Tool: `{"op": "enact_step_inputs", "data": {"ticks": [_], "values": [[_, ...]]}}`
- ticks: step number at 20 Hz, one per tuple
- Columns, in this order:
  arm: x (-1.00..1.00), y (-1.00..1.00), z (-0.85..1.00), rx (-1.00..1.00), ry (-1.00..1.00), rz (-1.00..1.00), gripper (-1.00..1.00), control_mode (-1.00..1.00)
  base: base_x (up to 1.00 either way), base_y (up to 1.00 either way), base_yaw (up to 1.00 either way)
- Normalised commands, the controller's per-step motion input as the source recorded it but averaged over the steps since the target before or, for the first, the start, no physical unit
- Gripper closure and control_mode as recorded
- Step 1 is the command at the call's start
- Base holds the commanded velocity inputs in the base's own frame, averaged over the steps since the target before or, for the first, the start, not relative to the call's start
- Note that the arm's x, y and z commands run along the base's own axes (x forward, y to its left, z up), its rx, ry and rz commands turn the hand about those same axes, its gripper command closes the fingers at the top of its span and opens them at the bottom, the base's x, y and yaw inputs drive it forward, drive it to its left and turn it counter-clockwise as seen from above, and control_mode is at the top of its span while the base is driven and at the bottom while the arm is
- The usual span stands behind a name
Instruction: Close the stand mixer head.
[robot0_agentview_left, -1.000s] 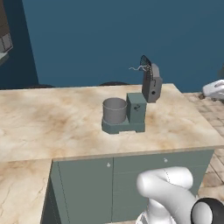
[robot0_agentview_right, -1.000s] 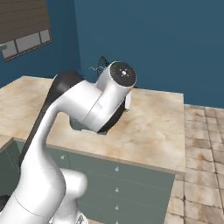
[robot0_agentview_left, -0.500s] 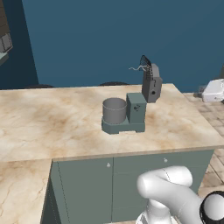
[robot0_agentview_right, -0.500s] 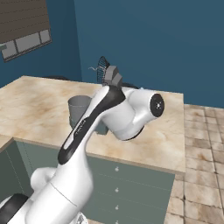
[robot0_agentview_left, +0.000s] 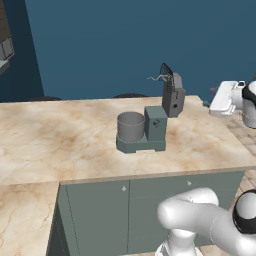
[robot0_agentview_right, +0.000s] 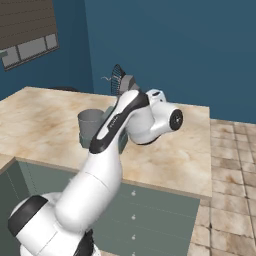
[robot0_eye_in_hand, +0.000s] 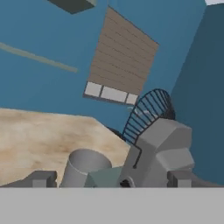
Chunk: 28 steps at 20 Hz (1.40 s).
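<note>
the stand mixer head (robot0_eye_in_hand: 164, 151) is being seen tilted up and back on its hinge, directly ahead of the pincer (robot0_eye_in_hand: 111, 179), lying between the lines of the two fingertips (robot0_eye_in_hand: 43, 178) and closer to the right-hand one. the tips are being held wide apart, with nothing gripped between them. the wire whisk (robot0_eye_in_hand: 148, 111) is being shown sticking up beyond the head, farther from the pincer. the grey bowl (robot0_eye_in_hand: 84, 166) is being seen ahead and left of centre, just beside the teal base (robot0_agentview_left: 155, 125). the mixer is being carried by the marble counter (robot0_agentview_left: 60, 140), and the head (robot0_agentview_left: 173, 95) is being seen raised over the base, away from the bowl (robot0_agentview_left: 130, 126).
</note>
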Motion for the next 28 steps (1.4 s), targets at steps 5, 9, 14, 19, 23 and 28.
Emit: {"op": "enact_step_inputs", "data": {"ticks": [5,9,14,19,23,28], "values": [[0.9,-0.19,-0.26,-0.07,-0.11,0.08,-1.0,-1.0,0.0,0.0,0.0],[0.79,-0.51,-0.24,-0.08,0.0,0.13,-1.0,-1.0,0.0,0.0,0.0],[0.99,-0.35,-0.22,-0.01,0.0,0.05,-1.0,-1.0,0.0,0.0,0.0],[0.8,-0.07,-0.45,0.0,0.0,0.01,-1.0,-1.0,0.0,0.0,0.0],[0.15,0.49,-0.53,-0.06,-0.02,0.21,-1.0,-1.0,0.0,0.0,0.0],[0.12,1.0,0.19,-0.25,-0.11,0.4,-1.0,-1.0,0.0,0.0,0.0]]}}
